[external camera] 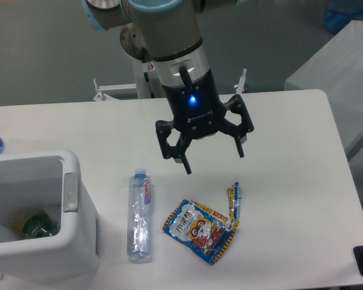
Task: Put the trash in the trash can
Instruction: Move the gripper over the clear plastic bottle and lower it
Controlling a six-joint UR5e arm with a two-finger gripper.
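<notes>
Pincer (212,159) hangs spread wide, empty, above tabletop (290,121). Pick step looks unstarted. Three trash pieces, all out on tabletop: one crushed bottle (140,216), one snack bag (200,231) beside it, one thin wrapper (232,202) touching bag's edge. One trash can (72,199) at left, something green already inside. Next move, probably: drop onto nearest piece, clench, carry left.

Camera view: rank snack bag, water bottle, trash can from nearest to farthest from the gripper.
From the gripper, open above the table:
1. Snack bag, just below the fingertips, toward the front edge.
2. Water bottle, lying lengthwise to the image left of the bag; close to the bag's rank, but a bit farther.
3. Trash can, at the far image-left edge, plainly farthest.
</notes>
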